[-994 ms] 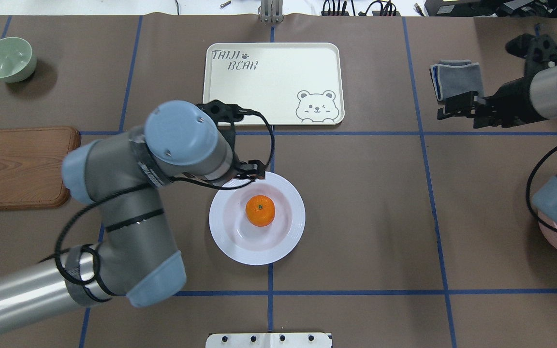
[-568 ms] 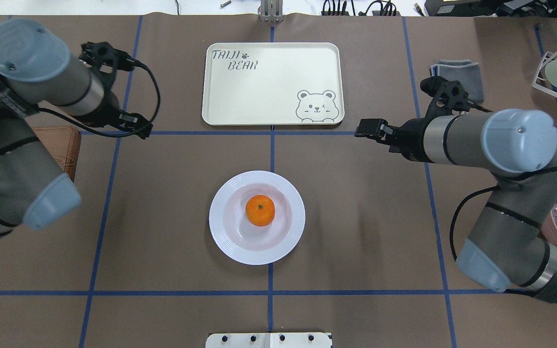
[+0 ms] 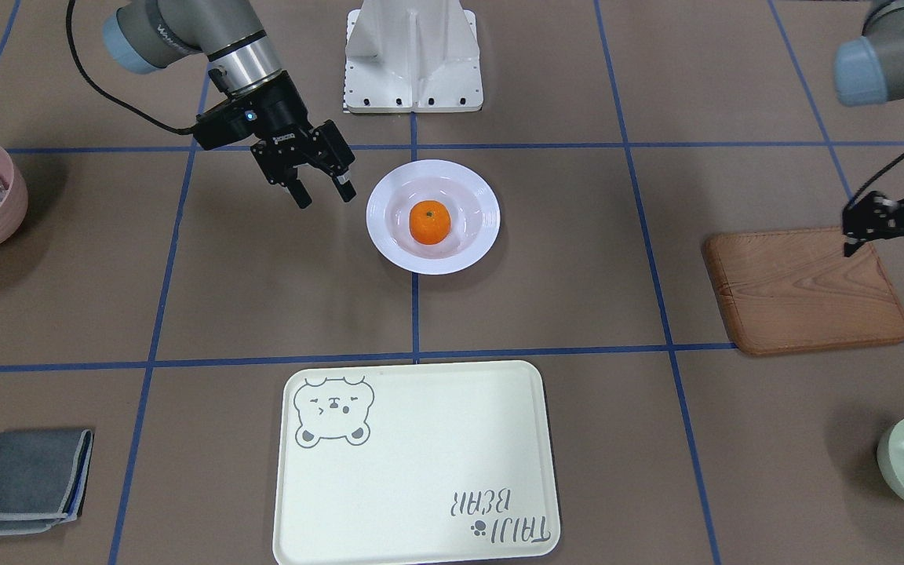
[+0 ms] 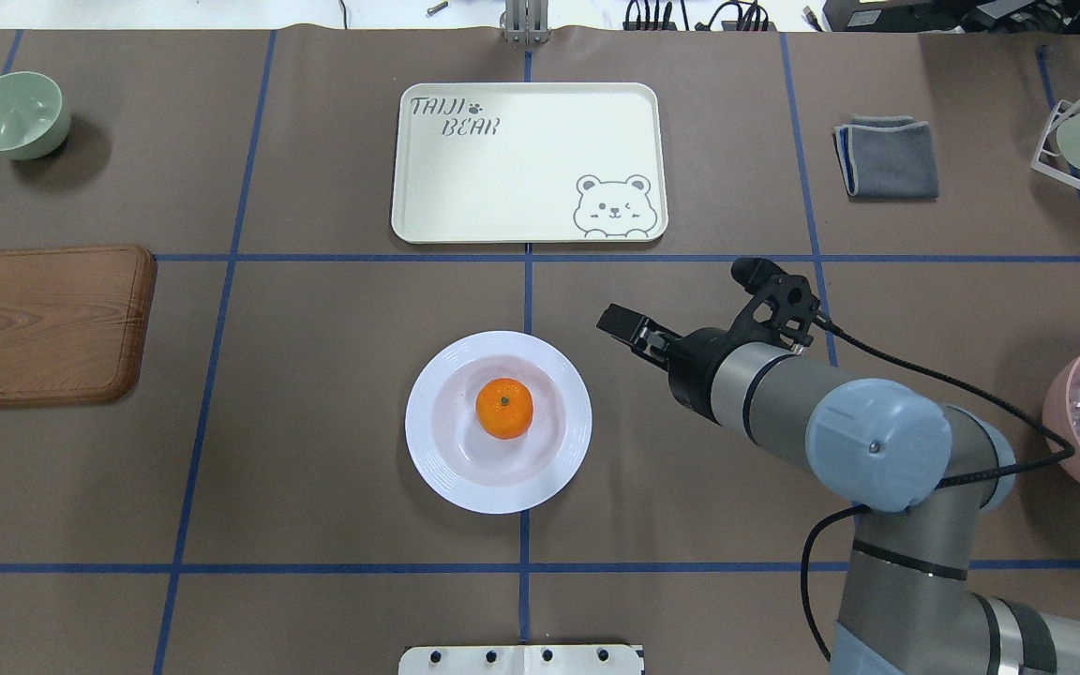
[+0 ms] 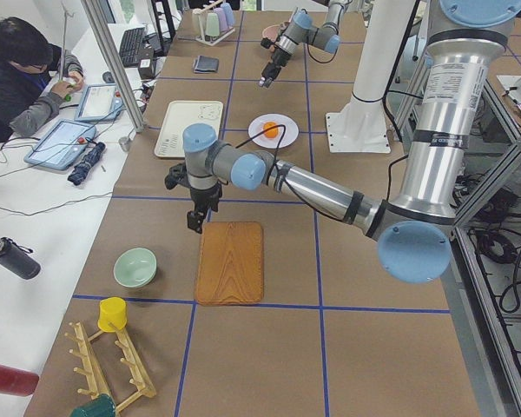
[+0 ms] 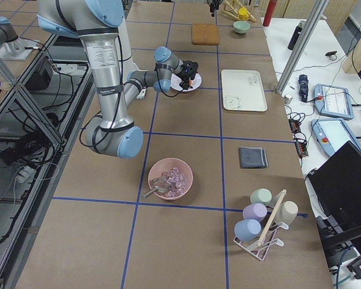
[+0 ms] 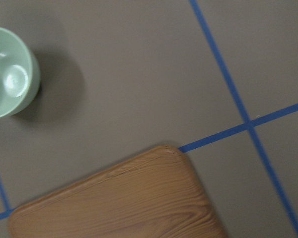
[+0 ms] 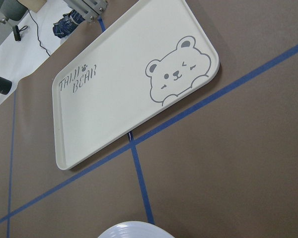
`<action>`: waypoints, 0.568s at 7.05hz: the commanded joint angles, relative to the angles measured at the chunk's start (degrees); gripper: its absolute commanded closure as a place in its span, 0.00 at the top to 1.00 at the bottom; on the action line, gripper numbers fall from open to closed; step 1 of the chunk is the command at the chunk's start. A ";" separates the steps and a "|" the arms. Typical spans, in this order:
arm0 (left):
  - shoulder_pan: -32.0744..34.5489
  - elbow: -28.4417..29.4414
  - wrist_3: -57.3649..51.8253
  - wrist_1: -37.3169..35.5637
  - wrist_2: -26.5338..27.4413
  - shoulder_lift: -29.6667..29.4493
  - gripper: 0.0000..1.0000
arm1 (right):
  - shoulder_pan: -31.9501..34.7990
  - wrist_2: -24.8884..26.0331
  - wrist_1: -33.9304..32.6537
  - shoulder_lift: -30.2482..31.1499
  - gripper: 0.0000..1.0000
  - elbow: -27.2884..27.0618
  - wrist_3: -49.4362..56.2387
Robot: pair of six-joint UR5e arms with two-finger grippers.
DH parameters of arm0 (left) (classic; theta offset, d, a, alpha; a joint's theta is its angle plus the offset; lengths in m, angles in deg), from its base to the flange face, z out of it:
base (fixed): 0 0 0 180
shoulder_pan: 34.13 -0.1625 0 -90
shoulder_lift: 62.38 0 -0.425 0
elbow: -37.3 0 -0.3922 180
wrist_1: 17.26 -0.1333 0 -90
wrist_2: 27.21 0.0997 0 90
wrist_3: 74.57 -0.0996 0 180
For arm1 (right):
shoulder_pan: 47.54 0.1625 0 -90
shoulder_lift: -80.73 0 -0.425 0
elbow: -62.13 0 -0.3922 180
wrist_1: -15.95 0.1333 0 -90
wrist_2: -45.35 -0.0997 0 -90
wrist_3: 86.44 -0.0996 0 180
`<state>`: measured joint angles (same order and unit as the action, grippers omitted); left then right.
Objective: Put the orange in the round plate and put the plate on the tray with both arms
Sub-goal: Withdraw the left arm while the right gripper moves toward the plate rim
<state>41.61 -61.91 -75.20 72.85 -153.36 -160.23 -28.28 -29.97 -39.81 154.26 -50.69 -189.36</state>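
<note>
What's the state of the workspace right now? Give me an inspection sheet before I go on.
Surface: brown table cover with blue tape grid; no spills seen.
Job's things: orange sits in round plate; plate on the table, not on tray, which holds nothing.
Clutter: wooden board, green bowl, grey cloth, pink bowl with a utensil and clear pieces.
Grippers: right gripper open, empty, beside the plate; left gripper over the board's edge, jaws unclear.
Cables: black cable loops off the right wrist, clear of the plate.
Surroundings: person seated at the side desk.
</note>
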 commanded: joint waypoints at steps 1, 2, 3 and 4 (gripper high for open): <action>14.03 12.40 -21.10 0.95 -4.59 1.79 0.99 | -7.36 10.14 -0.14 -1.89 0.95 0.58 -3.51; 18.26 16.02 -26.47 0.95 -6.63 2.05 0.99 | -9.57 12.53 -0.31 -2.86 0.95 2.15 -7.26; 21.26 18.67 -31.23 0.68 -6.65 2.06 0.99 | -10.72 12.56 -5.19 -5.48 0.95 2.69 -9.21; 21.64 18.78 -31.45 0.60 -6.65 2.32 0.99 | -11.43 12.38 -10.46 -6.02 0.95 2.78 -11.23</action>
<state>61.31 -44.67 -104.05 73.58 -159.66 -158.16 -38.41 -17.93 -44.64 149.62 -48.33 -197.96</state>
